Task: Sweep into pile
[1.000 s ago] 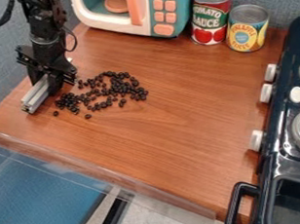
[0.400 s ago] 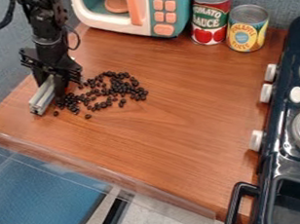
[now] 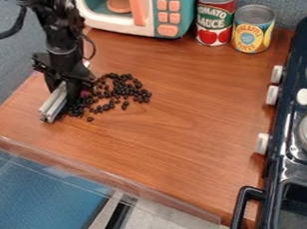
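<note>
At the left of the work surface hangs my gripper [image 3: 67,91], low over the wood and shut on a pale grey bar-like tool [image 3: 53,103] that slants down to the left. Just right of it lie the dark beans [image 3: 123,89], many small round pieces spread in an uneven patch. The patch's left edge meets the tool and gripper, which hide some beans there. A few stray beans [image 3: 90,119] lie at the near side of the patch.
A toy microwave [image 3: 165,10] stands at the back, with a red can [image 3: 216,16] and a yellow can [image 3: 252,31] beside it. The dark toy stove [image 3: 288,176] runs along the right. A clear ledge [image 3: 108,175] borders the near edge.
My gripper and the grey tool have moved right, up to the left edge of the beans. Several beans at that edge are now covered or shifted slightly right.
</note>
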Robot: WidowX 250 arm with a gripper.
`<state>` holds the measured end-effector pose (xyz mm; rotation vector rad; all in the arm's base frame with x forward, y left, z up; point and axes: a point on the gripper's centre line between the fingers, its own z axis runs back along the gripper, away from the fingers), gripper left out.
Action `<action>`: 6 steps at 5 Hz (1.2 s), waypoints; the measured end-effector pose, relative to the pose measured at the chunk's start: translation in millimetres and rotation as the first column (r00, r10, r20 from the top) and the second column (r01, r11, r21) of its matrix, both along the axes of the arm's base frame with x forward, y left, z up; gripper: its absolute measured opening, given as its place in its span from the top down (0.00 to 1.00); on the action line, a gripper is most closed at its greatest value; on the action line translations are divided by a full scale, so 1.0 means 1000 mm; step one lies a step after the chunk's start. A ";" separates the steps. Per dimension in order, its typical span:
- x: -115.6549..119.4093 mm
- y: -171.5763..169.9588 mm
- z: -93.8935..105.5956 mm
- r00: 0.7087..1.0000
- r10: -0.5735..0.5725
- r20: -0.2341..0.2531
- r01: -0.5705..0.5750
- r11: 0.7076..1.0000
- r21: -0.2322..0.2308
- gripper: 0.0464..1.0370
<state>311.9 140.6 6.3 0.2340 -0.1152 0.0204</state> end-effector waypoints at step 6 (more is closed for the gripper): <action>0.024 -0.064 -0.006 0.994 0.108 0.022 -0.104 0.985 -0.136 0.65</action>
